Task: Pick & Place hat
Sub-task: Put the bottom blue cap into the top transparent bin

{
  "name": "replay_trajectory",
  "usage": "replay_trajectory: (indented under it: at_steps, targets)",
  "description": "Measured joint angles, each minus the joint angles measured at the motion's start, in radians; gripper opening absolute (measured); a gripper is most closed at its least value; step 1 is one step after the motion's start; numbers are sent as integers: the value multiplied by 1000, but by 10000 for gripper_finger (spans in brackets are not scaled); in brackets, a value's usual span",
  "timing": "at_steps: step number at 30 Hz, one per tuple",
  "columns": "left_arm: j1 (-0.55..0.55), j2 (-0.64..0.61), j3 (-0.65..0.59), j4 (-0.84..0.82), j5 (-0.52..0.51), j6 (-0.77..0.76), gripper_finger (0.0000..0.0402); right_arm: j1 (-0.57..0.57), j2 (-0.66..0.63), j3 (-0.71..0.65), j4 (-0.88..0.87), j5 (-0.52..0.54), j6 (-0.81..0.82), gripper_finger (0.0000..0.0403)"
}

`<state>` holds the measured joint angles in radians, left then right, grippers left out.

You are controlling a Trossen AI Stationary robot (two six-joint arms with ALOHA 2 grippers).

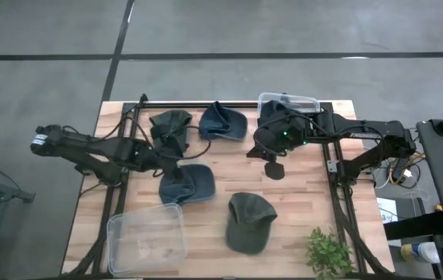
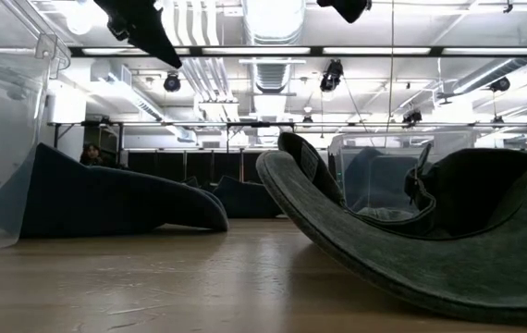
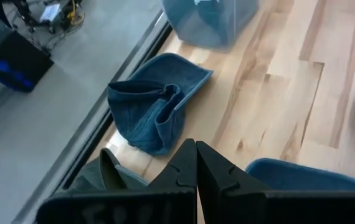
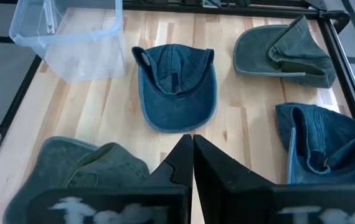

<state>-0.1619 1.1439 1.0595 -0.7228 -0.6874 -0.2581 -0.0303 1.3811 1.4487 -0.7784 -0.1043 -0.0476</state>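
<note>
Four hats lie on the wooden table. A dark green hat [image 1: 171, 124] and a crumpled blue hat [image 1: 223, 123] sit near the far edge. A blue cap [image 1: 186, 184] lies mid-table, and a green cap [image 1: 249, 222] rests crown-down nearer the front. My left gripper [image 1: 176, 165] hovers shut over the blue cap's far edge, with its tips [image 3: 196, 163] closed in the left wrist view. My right gripper [image 1: 274, 169] hangs shut above bare wood right of centre, its closed tips [image 4: 192, 155] looking toward the blue cap [image 4: 176, 84].
A clear plastic bin [image 1: 148, 237] stands at the near left corner. A second clear bin [image 1: 287, 103] at the far edge holds something blue [image 3: 208, 18]. A small green plant [image 1: 329, 253] sits at the near right. Bare wood [image 1: 307, 194] lies between the green cap and the right rail.
</note>
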Motion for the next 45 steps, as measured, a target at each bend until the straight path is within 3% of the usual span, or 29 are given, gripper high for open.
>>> replay_trajectory:
  at_steps: [11, 23, 32, 39, 45]
  targets:
    - [30, 1, 0, 0, 41, -44, 7, 0, 0, 0, 7, -2, -12, 8]
    - [111, 3, -13, -3, 35, -58, 127, 0, 0, 0, 7, -5, -15, 8]
    - [328, 98, -28, -14, 370, -26, 135, 0, 0, 0, 7, -10, -12, 8]
    - [399, 231, -28, -14, 614, 54, 135, 0, 0, 0, 6, -10, -10, 8]
    - [403, 331, -28, -14, 681, 129, 135, 0, 0, 1, 6, -9, -5, 8]
